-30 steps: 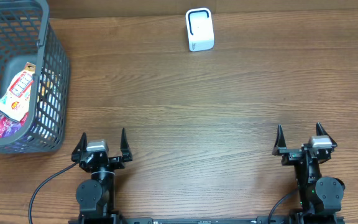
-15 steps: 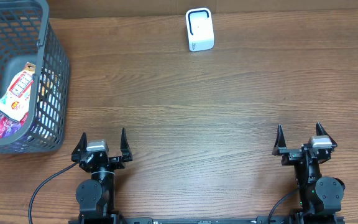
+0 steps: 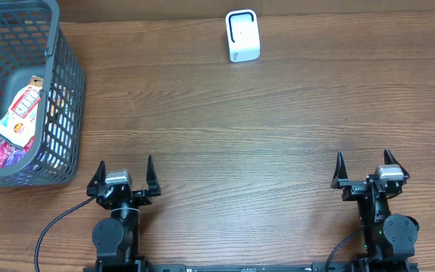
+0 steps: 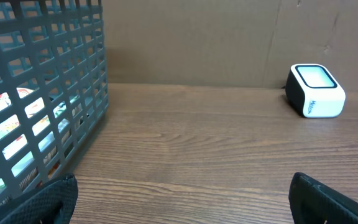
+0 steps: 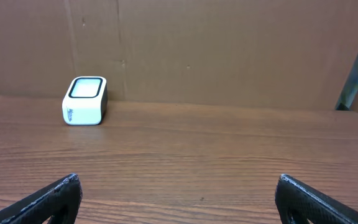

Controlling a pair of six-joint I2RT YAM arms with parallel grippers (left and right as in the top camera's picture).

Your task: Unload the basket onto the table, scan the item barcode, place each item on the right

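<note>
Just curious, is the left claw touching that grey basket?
Apart. The overhead view shows bare table between the left claw and the basket.

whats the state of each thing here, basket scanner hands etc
basket: upright, left side, not empty
snack packets: lying inside the basket, no hand on them
scanner: standing at the far edge
left hand: open, empty
right hand: open, empty

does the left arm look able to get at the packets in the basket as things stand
Probably yes. The basket is open-topped with the packets exposed inside, and nothing stands between it and the open left gripper. It would likely have to come over the wall from above.
</note>
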